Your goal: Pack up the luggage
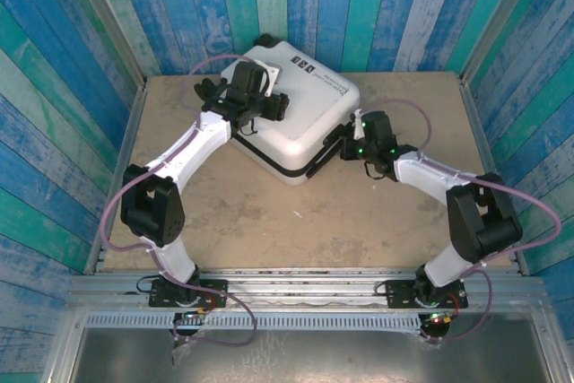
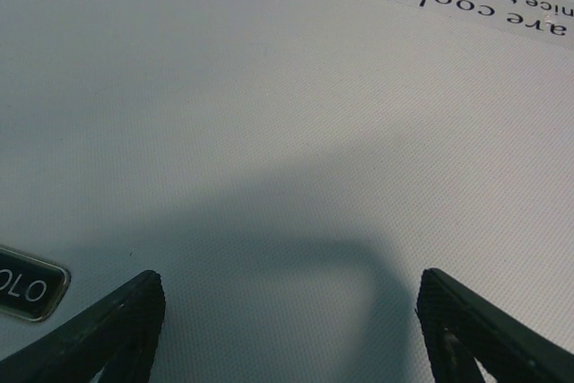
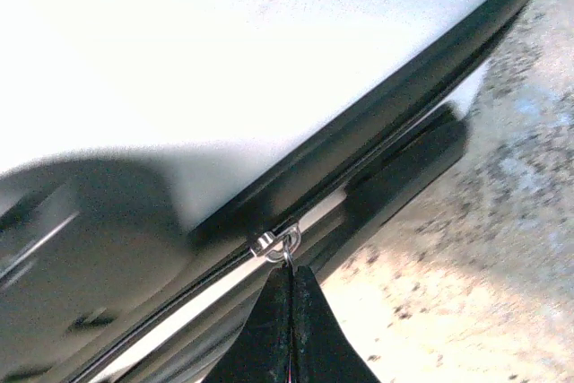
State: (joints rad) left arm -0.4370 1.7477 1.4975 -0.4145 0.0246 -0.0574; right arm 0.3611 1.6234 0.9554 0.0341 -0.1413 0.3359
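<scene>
The luggage (image 1: 305,123) lies closed on the counter (image 1: 269,213), its shell directly beneath the spread left fingers (image 2: 117,320). The right fingers (image 3: 278,329) are pressed together, pinching the zipper pull (image 3: 278,244) at their tips. Recommended: draw the pull along the seam under steady tension while the left fingers brace the shell.

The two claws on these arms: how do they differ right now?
The left gripper has its jaws wide open; the right gripper has them shut. The left gripper faces the luggage's white top, holding nothing; the right gripper pinches the zipper pull at its side seam. Both are black and close to the luggage.
</scene>
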